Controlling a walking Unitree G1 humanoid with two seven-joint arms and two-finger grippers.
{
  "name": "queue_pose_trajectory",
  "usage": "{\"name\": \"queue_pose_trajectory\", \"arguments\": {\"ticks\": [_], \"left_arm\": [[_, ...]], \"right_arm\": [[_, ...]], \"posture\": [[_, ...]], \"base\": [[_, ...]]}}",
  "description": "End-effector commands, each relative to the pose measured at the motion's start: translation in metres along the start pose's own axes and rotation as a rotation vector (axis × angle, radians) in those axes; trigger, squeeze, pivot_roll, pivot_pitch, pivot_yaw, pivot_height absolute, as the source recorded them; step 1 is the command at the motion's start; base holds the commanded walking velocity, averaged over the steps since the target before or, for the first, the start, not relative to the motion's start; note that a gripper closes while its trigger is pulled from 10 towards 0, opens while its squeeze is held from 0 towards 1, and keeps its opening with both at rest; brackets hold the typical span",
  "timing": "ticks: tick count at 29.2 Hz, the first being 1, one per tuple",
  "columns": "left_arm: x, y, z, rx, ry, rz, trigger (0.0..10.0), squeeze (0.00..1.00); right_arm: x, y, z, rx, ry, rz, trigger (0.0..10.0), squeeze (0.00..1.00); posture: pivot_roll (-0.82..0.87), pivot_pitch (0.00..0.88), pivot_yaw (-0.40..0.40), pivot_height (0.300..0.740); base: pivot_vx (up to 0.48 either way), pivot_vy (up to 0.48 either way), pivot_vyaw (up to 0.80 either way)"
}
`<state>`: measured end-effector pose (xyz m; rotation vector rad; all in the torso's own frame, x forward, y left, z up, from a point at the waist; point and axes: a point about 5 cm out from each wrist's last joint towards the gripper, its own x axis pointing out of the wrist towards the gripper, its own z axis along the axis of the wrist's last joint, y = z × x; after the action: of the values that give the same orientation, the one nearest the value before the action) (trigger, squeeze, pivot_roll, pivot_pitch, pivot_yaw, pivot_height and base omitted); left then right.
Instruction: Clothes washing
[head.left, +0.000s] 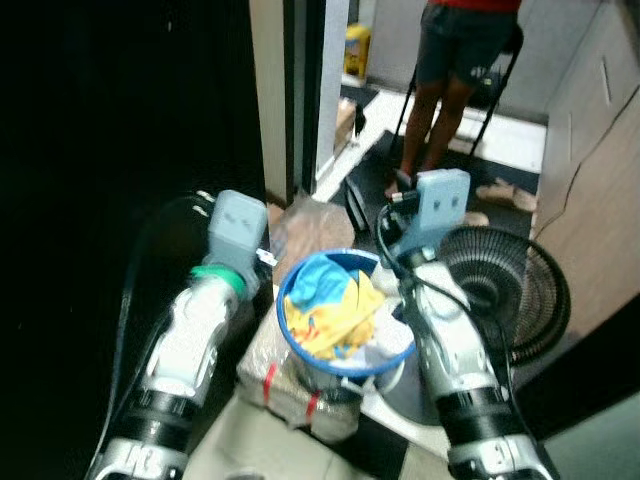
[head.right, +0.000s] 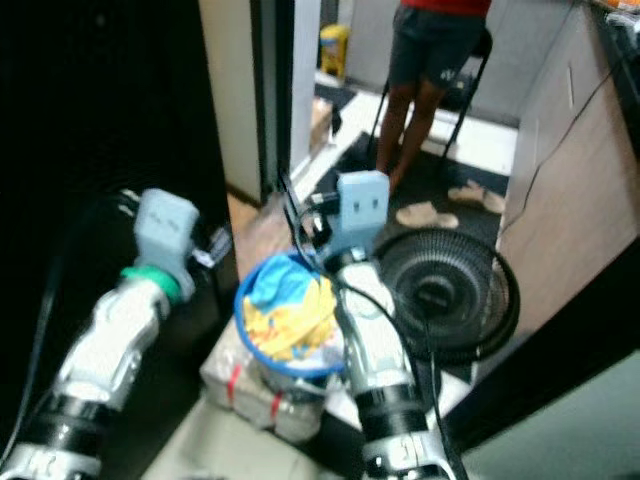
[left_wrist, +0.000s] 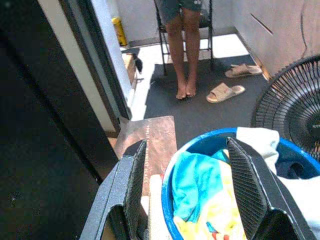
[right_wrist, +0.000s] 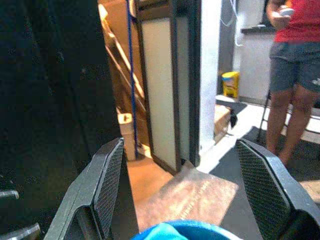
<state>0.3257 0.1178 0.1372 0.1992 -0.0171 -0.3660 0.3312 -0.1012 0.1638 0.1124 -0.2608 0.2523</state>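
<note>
A round blue laundry basket (head.left: 292, 338) stands between my two arms, heaped with yellow, cyan and white clothes (head.left: 336, 306). My left gripper (left_wrist: 187, 145) is open in the air, above and to the left of the basket. My right gripper (right_wrist: 181, 144) is open wide above the basket's right side, with the blue rim (right_wrist: 172, 231) just below its fingers and nothing between them. Each arm's grey-blue wrist housing (head.left: 240, 224) hides its fingers in the head views.
The basket rests on a plastic-wrapped bundle (head.left: 290, 392) with red tape. A black floor fan (head.left: 505, 285) stands close on the right. A person (head.left: 450, 70) stands beyond by a folding chair, with sandals (left_wrist: 225, 92) on the dark mat. A dark wall and door frame (head.left: 300, 90) lie left.
</note>
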Motion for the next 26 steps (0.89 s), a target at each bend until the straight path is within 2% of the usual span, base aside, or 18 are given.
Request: {"name": "queue_pose_trajectory", "arguments": {"ticks": [1,4,13,14,15,16,20,21,22,25,26], "left_arm": [[-0.003,-0.004,-0.007,-0.002,0.02,-0.008,10.0,0.0],[-0.005,-0.007,-0.008,-0.016,0.019,-0.015,10.0,0.0],[-0.005,-0.018,-0.015,-0.02,0.031,-0.067,10.0,0.0],[-0.007,-0.025,-0.024,-0.009,0.053,-0.099,10.0,0.0],[-0.011,-0.037,-0.043,0.03,0.111,-0.157,10.0,0.0],[-0.014,-0.04,-0.05,0.046,0.132,-0.176,10.0,0.0],[-0.019,-0.042,-0.064,0.118,0.17,-0.199,10.0,0.0],[-0.022,-0.041,-0.072,0.135,0.202,-0.196,10.0,0.0],[-0.022,-0.041,-0.072,0.135,0.202,-0.196,10.0,0.0],[-0.032,-0.038,-0.089,0.161,0.263,-0.199,10.0,0.0],[-0.034,-0.036,-0.092,0.145,0.275,-0.186,10.0,0.0]], "right_arm": [[-0.005,-0.003,-0.008,-0.009,0.029,-0.009,10.0,0.0],[-0.01,-0.004,-0.015,-0.013,0.052,-0.008,10.0,0.0],[-0.011,-0.001,-0.022,-0.004,0.072,-0.005,10.0,0.0],[-0.013,-0.001,-0.027,-0.003,0.085,-0.007,10.0,0.0],[-0.018,-0.002,-0.037,-0.009,0.123,-0.015,10.0,0.0],[-0.02,-0.003,-0.041,-0.014,0.137,-0.018,10.0,0.0],[-0.023,-0.005,-0.048,-0.031,0.169,-0.021,10.0,0.0],[-0.026,-0.007,-0.052,-0.039,0.187,-0.027,10.0,0.0],[-0.026,-0.007,-0.052,-0.039,0.187,-0.027,10.0,0.0],[-0.032,-0.011,-0.061,-0.052,0.221,-0.043,10.0,0.0],[-0.032,-0.01,-0.062,-0.05,0.223,-0.043,10.0,0.0]], "posture": [[-0.06,0.0,0.025,0.74],[-0.06,0.0,0.024,0.74],[-0.06,0.0,0.024,0.74],[-0.06,0.0,0.023,0.74],[-0.06,0.0,0.023,0.74],[-0.06,0.0,0.023,0.74],[-0.07,0.0,0.024,0.74],[-0.06,0.0,0.024,0.74],[-0.06,0.0,0.024,0.74],[-0.06,0.0,0.025,0.74],[-0.06,0.0,0.032,0.74]], "base": [[0.0,0.0,0.0],[0.0,0.0,0.0],[0.0,0.0,0.0],[0.0,0.0,0.0],[0.0,0.0,0.0],[0.0,0.0,0.0],[0.0,0.0,0.0],[0.0,0.0,0.0],[0.0,0.0,0.0],[0.0,0.0,0.0],[0.0,0.0,0.0]]}}
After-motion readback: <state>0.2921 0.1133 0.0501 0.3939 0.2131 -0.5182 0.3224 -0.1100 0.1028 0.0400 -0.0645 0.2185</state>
